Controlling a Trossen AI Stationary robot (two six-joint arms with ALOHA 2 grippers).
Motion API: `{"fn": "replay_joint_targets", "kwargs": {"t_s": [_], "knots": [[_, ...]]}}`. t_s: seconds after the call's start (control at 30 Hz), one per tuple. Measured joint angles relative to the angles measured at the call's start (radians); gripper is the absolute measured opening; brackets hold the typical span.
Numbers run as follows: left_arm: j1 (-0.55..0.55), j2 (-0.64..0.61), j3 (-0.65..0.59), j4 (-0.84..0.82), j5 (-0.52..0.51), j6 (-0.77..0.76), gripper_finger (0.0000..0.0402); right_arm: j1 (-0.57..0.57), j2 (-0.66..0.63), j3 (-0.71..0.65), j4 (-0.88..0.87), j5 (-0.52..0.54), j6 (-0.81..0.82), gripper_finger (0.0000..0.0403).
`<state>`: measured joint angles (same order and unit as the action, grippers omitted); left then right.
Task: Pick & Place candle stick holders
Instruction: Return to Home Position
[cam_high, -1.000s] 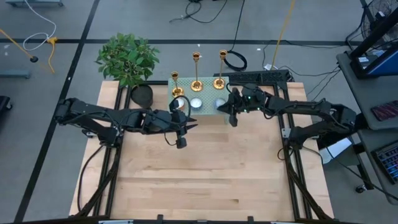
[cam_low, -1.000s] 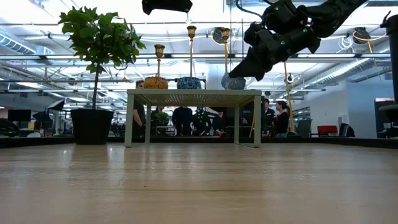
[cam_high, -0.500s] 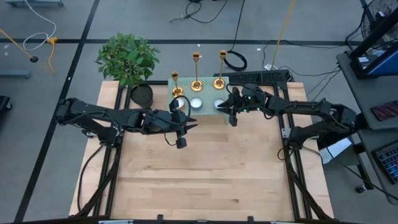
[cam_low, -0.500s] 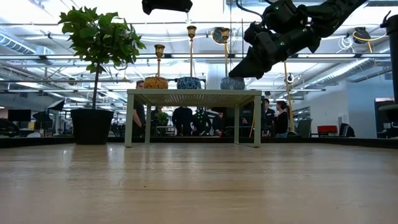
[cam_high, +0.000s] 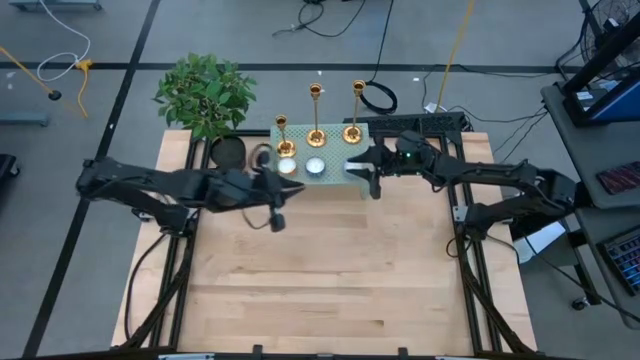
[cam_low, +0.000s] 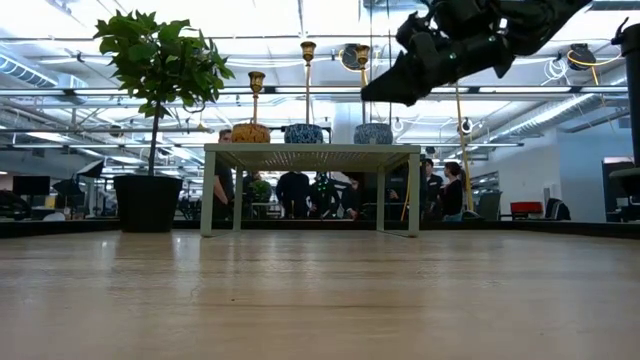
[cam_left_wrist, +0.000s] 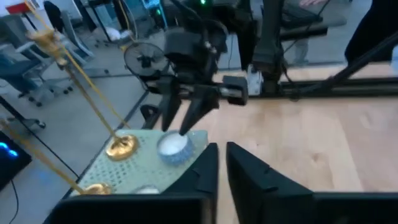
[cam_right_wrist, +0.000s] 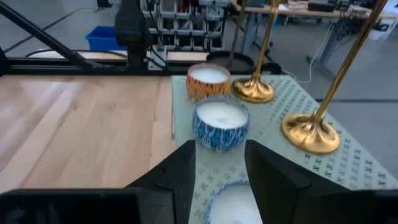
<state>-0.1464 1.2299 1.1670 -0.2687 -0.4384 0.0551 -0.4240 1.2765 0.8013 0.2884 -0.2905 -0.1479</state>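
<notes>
Three gold candle stick holders (cam_high: 283, 148) (cam_high: 316, 133) (cam_high: 353, 130) stand upright on their round bases along the far side of a small green patterned stand (cam_high: 335, 186). They also show in the low view (cam_low: 255, 105) (cam_low: 307, 80). My right gripper (cam_high: 373, 185) is open and empty. It hovers over the stand's near right corner, above a white candle cup (cam_right_wrist: 219, 124), and also shows in the low view (cam_low: 385, 97). My left gripper (cam_high: 274, 218) is shut and empty, over the bare table, near and left of the stand.
Three candle cups (cam_high: 288, 167) (cam_high: 316, 167) (cam_high: 352, 170) sit in a row on the stand, in front of the holders. A potted plant (cam_high: 205, 95) stands at the far left. The wooden table (cam_high: 330, 280) lies open toward the near edge.
My right gripper has risen and drawn back from the rightmost candle cup, which has settled level on the stand. My left gripper has gone toward the table's left edge and has left the low view.
</notes>
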Motion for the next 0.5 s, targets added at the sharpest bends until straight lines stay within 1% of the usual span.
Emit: {"fn": "replay_joint_targets", "kwargs": {"t_s": [0.07,0.13,0.27,0.37,0.43,0.5], "knots": [[-0.009,-0.052,0.000,-0.032,-0.012,0.000,0.0017,0.000,-0.015,0.000,-0.001,0.000,-0.003,0.0132],[-0.014,-0.103,0.000,-0.049,-0.016,-0.002,0.0005,0.000,-0.029,0.000,-0.003,0.001,-0.003,0.0129],[-0.025,-0.200,0.000,-0.126,-0.020,-0.037,0.0012,0.000,-0.068,0.000,-0.010,0.001,0.035,0.0124],[-0.033,-0.269,0.000,-0.214,-0.035,-0.042,0.0005,0.000,-0.116,0.000,-0.037,0.000,0.057,0.0121],[-0.042,-0.314,-0.017,-0.237,-0.067,-0.038,0.0004,0.000,-0.163,0.000,-0.079,0.000,0.048,0.0121],[-0.056,-0.364,-0.063,-0.237,-0.121,-0.037,0.0009,0.000,-0.210,0.000,-0.122,0.000,0.048,0.0121]]}}
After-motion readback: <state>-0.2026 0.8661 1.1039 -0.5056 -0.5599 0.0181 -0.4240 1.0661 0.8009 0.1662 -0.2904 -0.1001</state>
